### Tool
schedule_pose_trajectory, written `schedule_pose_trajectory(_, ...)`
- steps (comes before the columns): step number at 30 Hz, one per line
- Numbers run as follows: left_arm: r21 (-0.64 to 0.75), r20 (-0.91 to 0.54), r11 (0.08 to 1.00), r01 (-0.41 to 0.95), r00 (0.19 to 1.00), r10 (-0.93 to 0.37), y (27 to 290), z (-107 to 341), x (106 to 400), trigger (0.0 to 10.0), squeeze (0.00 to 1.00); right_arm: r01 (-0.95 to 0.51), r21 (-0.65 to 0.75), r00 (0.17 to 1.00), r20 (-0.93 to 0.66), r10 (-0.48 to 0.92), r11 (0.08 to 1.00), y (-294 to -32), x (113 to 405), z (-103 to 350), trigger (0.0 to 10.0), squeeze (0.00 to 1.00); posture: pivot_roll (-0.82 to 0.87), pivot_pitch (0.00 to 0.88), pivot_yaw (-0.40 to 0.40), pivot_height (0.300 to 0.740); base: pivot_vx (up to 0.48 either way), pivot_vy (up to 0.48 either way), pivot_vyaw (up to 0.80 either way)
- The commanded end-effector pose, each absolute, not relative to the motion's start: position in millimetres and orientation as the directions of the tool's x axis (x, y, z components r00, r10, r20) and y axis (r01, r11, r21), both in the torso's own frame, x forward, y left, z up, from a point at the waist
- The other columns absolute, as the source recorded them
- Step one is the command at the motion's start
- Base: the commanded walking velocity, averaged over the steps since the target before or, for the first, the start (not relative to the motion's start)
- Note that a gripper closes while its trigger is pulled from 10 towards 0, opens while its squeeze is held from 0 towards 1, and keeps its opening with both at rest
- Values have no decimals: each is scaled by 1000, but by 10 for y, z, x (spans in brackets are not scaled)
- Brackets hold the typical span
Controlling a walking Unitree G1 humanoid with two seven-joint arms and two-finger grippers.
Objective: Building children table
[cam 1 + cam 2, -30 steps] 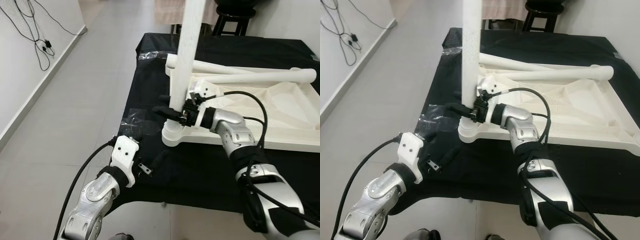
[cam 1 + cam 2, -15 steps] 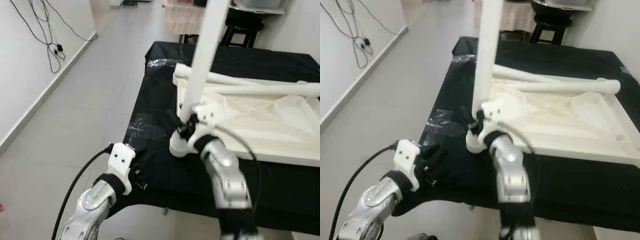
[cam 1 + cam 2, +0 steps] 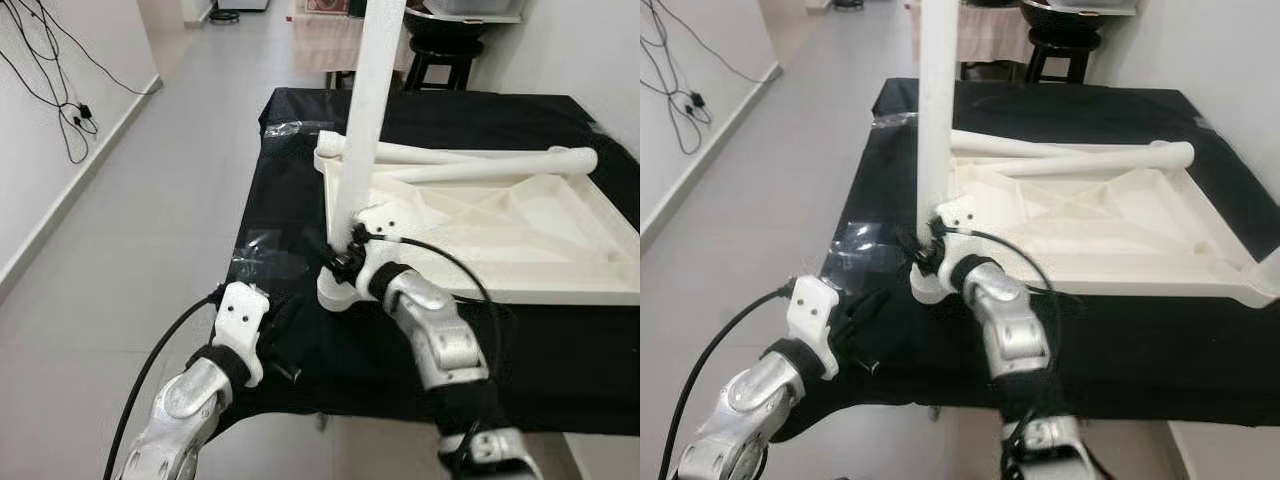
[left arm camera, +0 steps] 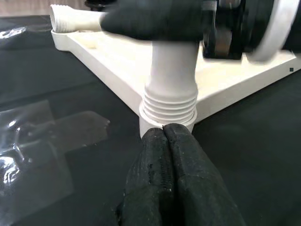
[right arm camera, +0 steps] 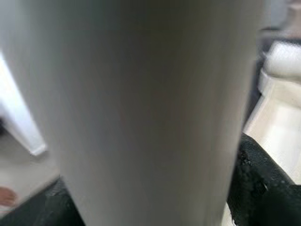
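- Left to right: left gripper (image 4: 164,155) fingers pressed together, empty, low beside corner socket (image 3: 340,290)
- right gripper (image 3: 345,258) clamps upright table leg (image 3: 365,120) there
- risk: cross-threading if leg tilts

Upright white plastic table leg (image 3: 365,120): top cut off by the upper picture edge. Blurred in the right wrist view (close range), it hides most of the right gripper's black fingers (image 5: 256,186). Black stool (image 3: 440,45) beyond the table's far edge: seat in view.
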State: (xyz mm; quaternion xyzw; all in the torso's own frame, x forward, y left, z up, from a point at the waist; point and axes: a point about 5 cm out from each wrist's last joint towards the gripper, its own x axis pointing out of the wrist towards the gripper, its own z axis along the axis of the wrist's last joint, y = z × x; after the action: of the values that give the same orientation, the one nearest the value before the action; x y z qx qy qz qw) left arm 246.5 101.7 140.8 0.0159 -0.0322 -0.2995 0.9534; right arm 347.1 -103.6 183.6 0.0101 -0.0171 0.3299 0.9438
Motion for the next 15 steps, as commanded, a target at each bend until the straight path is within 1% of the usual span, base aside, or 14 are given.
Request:
schedule_pose_trajectory(1,47,43,819,572,818,-573,1005,1382,2452,0,0,-657,-4,751,78,656,754,-1100,3530,1919,10000,0,66,127,-20,740,0,0,0)
schedule_pose_trajectory(2,47,43,819,572,818,-573,1005,1382,2452,0,0,-657,-4,751,78,656,754,-1100,3530,1919,10000,0,66,127,-20,740,0,0,0)
schedule_pose_trajectory(3,52,45,820,570,819,-572,1003,1387,2441,0,0,-687,-13,723,83,686,726,-1140,3574,1952,10000,0,68,127,-20,740,0,0,0)
schedule_pose_trajectory(5,52,45,820,570,819,-572,1003,1387,2441,0,0,-687,-13,723,83,686,726,-1140,3574,1952,10000,0,68,127,-20,740,0,0,0)
schedule_pose_trajectory(6,53,45,821,568,820,-570,1001,1388,2408,0,0,-736,-35,672,83,736,676,-1180,3613,1997,10000,0,72,125,-22,740,0,0,0)
schedule_pose_trajectory(7,55,43,823,565,822,-567,1002,1378,2334,0,0,-798,-23,598,87,797,602,-1217,3639,2034,10000,0,78,123,-24,740,0,0,0)
schedule_pose_trajectory(8,55,43,823,565,822,-567,1002,1378,2334,0,0,-798,-23,598,87,797,602,-1217,3639,2034,10000,0,78,123,-24,740,0,0,0)
schedule_pose_trajectory(10,51,40,828,558,828,-560,1006,1364,2209,0,0,-877,-18,478,76,875,481,-1272,3646,2052,10000,0,90,125,-31,740,0,0,0)
schedule_pose_trajectory(12,51,40,828,558,828,-560,1006,1364,2209,0,0,-877,-18,478,76,875,481,-1272,3646,2052,10000,0,90,125,-31,740,0,0,0)
schedule_pose_trajectory(13,47,39,831,554,830,-556,1009,1361,2165,0,0,-897,-21,440,63,896,442,-1291,3641,2038,10000,0,92,126,-32,740,0,0,0)
schedule_pose_trajectory(14,40,55,843,537,841,-539,1020,1386,2096,10000,0,-900,-14,435,41,899,436,-1324,3675,2018,10000,0,94,127,-31,740,0,0,0)
schedule_pose_trajectory(15,36,67,850,526,847,-527,1026,1407,2044,10000,0,-899,-7,437,24,899,438,-1347,3702,2004,10000,0,95,127,-31,740,0,0,0)
